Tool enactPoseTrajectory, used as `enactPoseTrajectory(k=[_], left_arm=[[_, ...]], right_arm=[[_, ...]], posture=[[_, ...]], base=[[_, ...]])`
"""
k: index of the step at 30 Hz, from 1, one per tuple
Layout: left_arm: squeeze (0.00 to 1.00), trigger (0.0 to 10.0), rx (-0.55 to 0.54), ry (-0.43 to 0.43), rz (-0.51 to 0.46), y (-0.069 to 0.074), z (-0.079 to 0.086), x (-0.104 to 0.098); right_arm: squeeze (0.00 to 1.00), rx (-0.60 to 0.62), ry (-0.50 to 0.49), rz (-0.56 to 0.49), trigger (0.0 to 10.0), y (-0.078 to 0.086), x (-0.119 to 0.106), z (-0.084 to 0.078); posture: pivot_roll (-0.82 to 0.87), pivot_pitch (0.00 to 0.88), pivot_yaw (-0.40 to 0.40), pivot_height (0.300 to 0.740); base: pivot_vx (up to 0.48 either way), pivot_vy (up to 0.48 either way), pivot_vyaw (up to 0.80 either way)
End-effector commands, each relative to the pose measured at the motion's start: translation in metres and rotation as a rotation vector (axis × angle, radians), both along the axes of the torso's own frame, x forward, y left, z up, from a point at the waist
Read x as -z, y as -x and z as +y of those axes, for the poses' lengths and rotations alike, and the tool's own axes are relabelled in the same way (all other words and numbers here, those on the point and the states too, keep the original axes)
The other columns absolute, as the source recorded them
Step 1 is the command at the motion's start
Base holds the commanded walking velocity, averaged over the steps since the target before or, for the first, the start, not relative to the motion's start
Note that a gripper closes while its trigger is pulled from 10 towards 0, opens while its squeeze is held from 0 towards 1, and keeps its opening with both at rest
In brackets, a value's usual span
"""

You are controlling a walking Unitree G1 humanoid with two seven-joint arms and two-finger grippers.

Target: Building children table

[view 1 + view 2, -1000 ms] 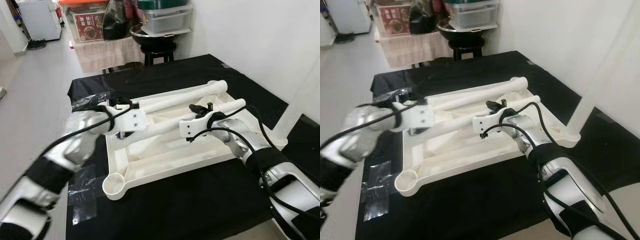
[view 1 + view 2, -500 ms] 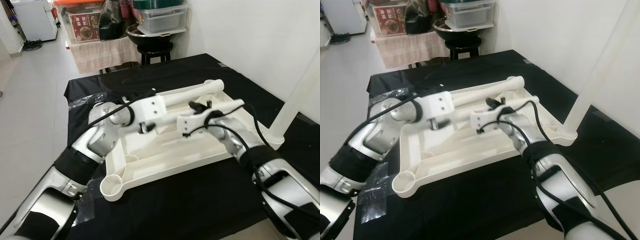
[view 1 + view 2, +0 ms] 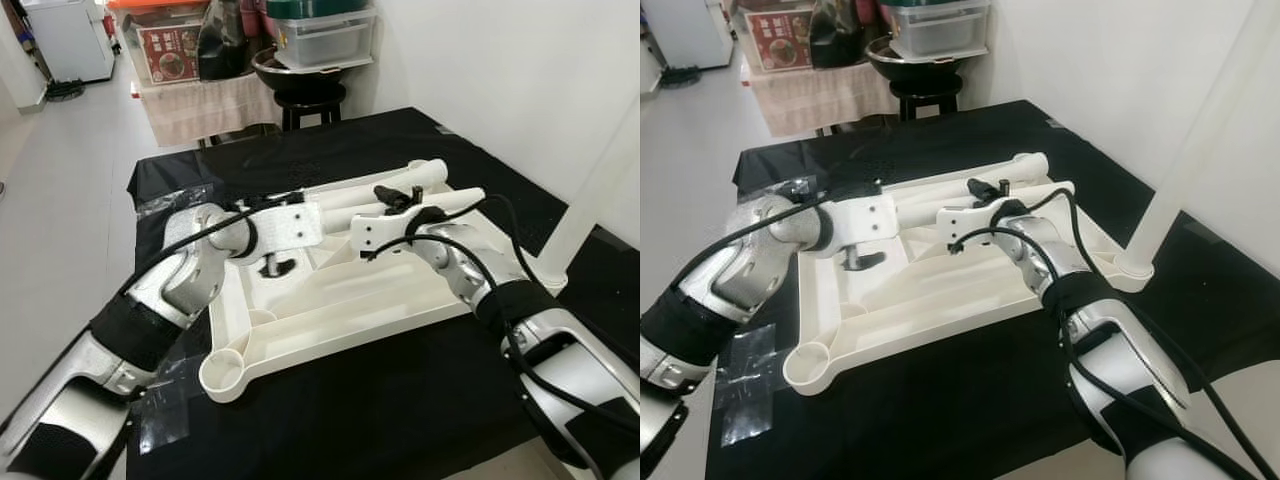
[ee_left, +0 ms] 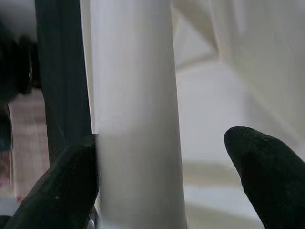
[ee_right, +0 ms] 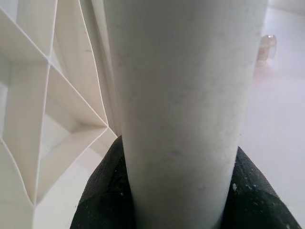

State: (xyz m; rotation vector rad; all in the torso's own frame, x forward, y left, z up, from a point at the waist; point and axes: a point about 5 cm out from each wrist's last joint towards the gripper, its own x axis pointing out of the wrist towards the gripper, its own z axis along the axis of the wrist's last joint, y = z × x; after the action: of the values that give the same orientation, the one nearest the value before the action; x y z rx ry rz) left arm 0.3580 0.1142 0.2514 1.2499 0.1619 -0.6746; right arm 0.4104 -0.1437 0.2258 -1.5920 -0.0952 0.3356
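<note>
On a black-covered table lies an upturned white tabletop, its ribbed underside facing up, with a round socket at its near left corner. Above the tabletop's middle, the right gripper is clamped round a white leg; in the right wrist view that leg fills the space between the black fingers, which press on it from both sides, and the tabletop's ribs show just beside it. Ahead of this gripper the leg runs away toward the tabletop's far right corner.

Just to the left, the left gripper hangs over the tabletop with its fingers spread. In its wrist view the same white leg stands between the fingers: one pad touches or nearly touches it, the other is well apart from it. Beyond this gripper that leg runs right to the right gripper.

To the right of the right gripper, another white leg stands upright in the tabletop's right corner socket.
</note>
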Motion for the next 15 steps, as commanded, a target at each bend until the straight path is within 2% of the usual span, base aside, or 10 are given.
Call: enactPoseTrajectory(k=[1,6,7,8,11,12,15], left_arm=[[0.00,10.0,-0.028,-0.061,0.009,0.000,0.007,0.011],[0.00,10.0,-0.083,-0.110,0.006,-0.004,0.017,0.024],[0.00,10.0,-0.113,-0.123,-0.023,-0.008,0.021,0.026],[0.00,2.1,-0.133,-0.116,-0.032,-0.009,0.023,0.027],[0.00,2.1,-0.146,-0.111,-0.036,-0.011,0.024,0.028],[0.00,0.0,-0.155,-0.117,-0.038,-0.011,0.026,0.029],[0.00,0.0,-0.165,-0.137,-0.052,-0.012,0.028,0.029]], right_arm=[[0.00,-0.005,-0.034,-0.021,0.0,-0.001,-0.006,0.002],[0.00,-0.009,-0.043,-0.028,0.0,-0.002,-0.010,0.003],[0.00,-0.013,-0.055,-0.021,0.0,-0.002,-0.010,0.003],[0.00,-0.013,-0.056,-0.019,0.0,-0.001,-0.010,0.003],[0.00,-0.013,-0.055,-0.018,0.0,-0.001,-0.009,0.003],[0.00,-0.013,-0.054,-0.016,0.0,-0.001,-0.008,0.002],[0.00,-0.013,-0.054,-0.012,0.0,-0.001,-0.007,0.002]], posture=[[-0.08,0.055,0.031,0.740],[-0.09,0.053,0.030,0.740],[-0.09,0.053,0.030,0.740],[-0.09,0.050,0.032,0.740],[-0.09,0.050,0.032,0.740],[-0.09,0.051,0.032,0.740],[-0.09,0.052,0.031,0.740]], base=[[0.000,0.000,0.00],[0.000,0.000,0.00],[0.000,0.000,0.00],[0.000,0.000,0.00],[0.000,0.000,0.00],[0.000,0.000,0.00],[0.000,0.000,0.00]])
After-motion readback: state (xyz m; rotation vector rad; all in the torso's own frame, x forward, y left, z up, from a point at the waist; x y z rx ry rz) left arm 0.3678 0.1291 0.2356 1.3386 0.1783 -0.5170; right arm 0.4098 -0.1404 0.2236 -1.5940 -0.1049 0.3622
